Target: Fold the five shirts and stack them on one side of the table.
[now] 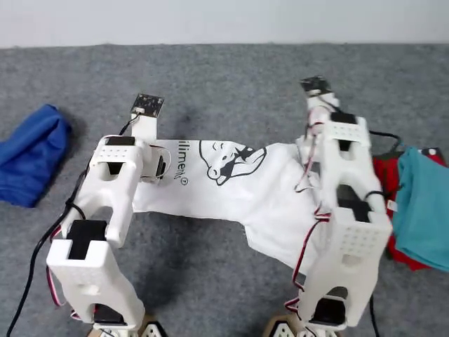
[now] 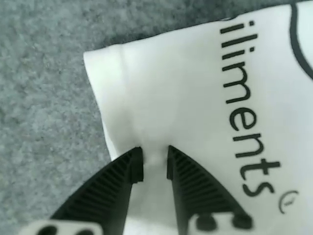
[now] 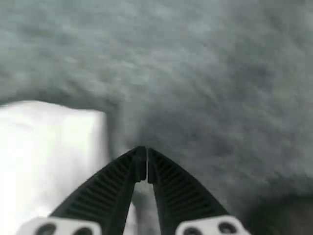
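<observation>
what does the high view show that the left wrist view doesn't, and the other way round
High view adds: the blue shirt bunched at the left of the table, and the red shirt with the teal shirt over it at the right. Left wrist view adds: the left hand shut on a pinched fold of the white shirt, near its edge. Shared: the white shirt with black lettering, lying on the grey table.

The high camera is looking steeply down from above the arms' bases, taking in the grey bench (image 1: 231, 77) out to its far edge. Each wrist camera is sitting very near the bench, looking along its own claw: the left claw (image 2: 154, 164) and the right claw (image 3: 146, 164). All three views are sharing the white shirt (image 1: 231, 196).
</observation>
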You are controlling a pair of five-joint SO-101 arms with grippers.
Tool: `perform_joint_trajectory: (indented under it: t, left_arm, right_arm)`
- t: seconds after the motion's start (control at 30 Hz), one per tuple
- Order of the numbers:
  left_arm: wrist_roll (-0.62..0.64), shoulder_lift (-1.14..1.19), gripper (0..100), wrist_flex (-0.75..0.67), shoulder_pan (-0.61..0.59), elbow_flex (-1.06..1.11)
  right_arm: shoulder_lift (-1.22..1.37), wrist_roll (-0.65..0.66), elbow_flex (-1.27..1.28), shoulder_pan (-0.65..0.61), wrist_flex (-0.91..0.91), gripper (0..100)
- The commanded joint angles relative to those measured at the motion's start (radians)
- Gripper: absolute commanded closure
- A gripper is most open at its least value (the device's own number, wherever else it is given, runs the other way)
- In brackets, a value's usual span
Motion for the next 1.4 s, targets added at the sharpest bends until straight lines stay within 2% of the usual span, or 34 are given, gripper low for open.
perform_joint_trajectory:
  t: [0.0,0.23,0.4,0.43,0.73,0.83,0.9,1.07,1.37]
  left_arm:
    - [0.002,-0.003,91,-0.005,0.003,-0.027]
    - [0.002,-0.003,91,-0.005,0.003,-0.025]
    - [0.002,-0.003,91,-0.003,0.003,-0.025]
    - [0.002,-0.003,91,-0.003,0.003,-0.025]
    - [0.003,-0.002,91,-0.003,0.003,-0.025]
    - [0.003,-0.002,91,-0.003,0.003,-0.025]
    - [0.003,-0.002,91,-0.003,0.003,-0.025]
    - [0.003,-0.002,91,-0.003,0.003,-0.025]
    - [0.003,-0.002,91,-0.003,0.003,-0.025]
  right_arm:
    - [-0.084,-0.002,-0.037,0.053,-0.002,98.8]
    - [-0.058,0.052,-0.038,0.059,0.001,97.2]
    - [-0.113,-0.060,-0.092,-0.012,0.137,76.7]
    - [-0.120,-0.075,-0.117,-0.031,0.165,75.1]
    - [-0.058,-0.117,-0.184,-0.153,0.191,76.8]
    - [0.027,-0.114,-0.184,-0.171,0.143,77.2]
    - [0.079,-0.109,-0.184,-0.177,0.099,81.2]
    - [0.156,-0.018,-0.184,-0.174,0.016,99.5]
    - [0.143,0.006,-0.244,-0.101,0.067,98.8]
